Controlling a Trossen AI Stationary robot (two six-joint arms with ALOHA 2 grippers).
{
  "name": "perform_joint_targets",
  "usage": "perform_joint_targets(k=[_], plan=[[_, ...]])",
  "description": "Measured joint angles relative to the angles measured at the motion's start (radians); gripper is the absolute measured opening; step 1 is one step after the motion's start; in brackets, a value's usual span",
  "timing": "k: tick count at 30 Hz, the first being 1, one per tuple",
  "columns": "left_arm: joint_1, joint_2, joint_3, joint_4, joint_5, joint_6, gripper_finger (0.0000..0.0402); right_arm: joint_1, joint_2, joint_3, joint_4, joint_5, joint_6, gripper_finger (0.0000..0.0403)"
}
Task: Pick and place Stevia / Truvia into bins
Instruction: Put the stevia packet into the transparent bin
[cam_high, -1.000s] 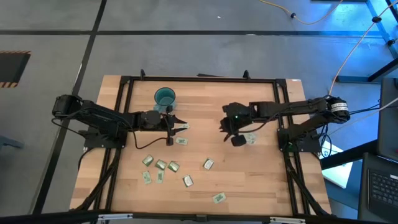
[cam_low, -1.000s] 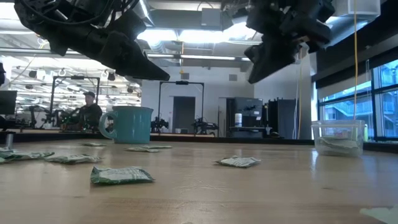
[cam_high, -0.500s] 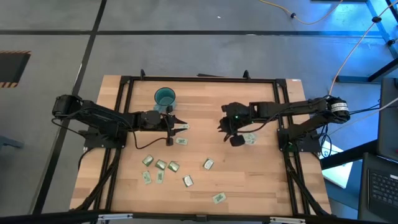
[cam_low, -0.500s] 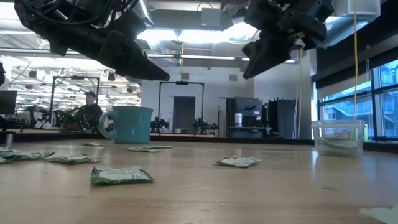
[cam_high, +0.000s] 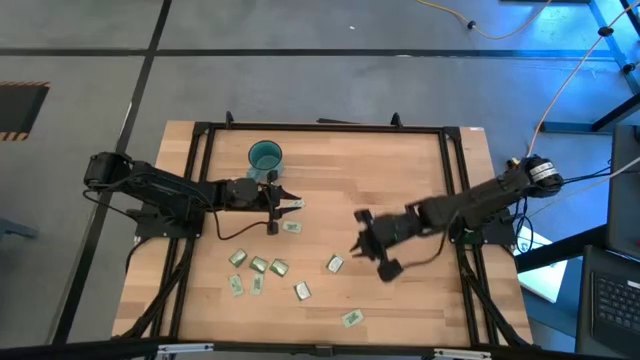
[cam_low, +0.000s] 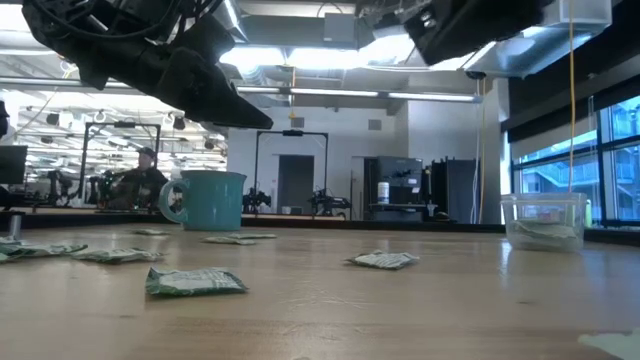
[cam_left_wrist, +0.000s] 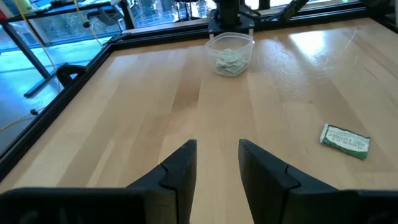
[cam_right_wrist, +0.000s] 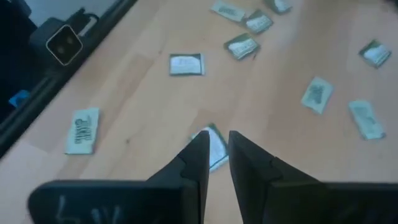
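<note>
Below the right gripper (cam_right_wrist: 214, 155) one sachet (cam_right_wrist: 211, 148) lies between its fingertips; bare wood surrounds it, other sachets (cam_right_wrist: 186, 64) lying farther ahead and a table frame rail (cam_right_wrist: 68, 74) beside.

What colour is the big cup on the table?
The cup is teal-blue, seen best in the low view.
</note>
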Motion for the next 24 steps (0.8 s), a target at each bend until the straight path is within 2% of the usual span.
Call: perform_joint_targets(k=[3, 6, 12, 15, 24], plan=[[0.0, 0.0, 0.0, 0.0, 0.0, 0.0, 0.0114, 0.086, 0.033, 0.0, 0.024, 0.059, 0.08, 0.0064], [0.0, 0.0, 0.0, -0.002, 0.0, 0.002, 0.0114, 0.152, 0.084, 0.0, 0.059, 0.061, 0.157, 0.0064], [0.0, 0.0, 0.0, -0.001, 0.0, 0.002, 0.0114, 0.222, 0.213, 0.004, 0.091, 0.065, 0.25, 0.0064], [0.0, 0.0, 0.0, 0.0, 0.0, 0.002, 0.0114, 0.25, 0.274, 0.039, 0.073, 0.063, 0.244, 0.0064], [0.0, 0.0, 0.0, 0.0, 0.0, 0.002, 0.0114, 0.283, 0.449, 0.288, -0.233, 0.061, 0.17, 0.0064]])
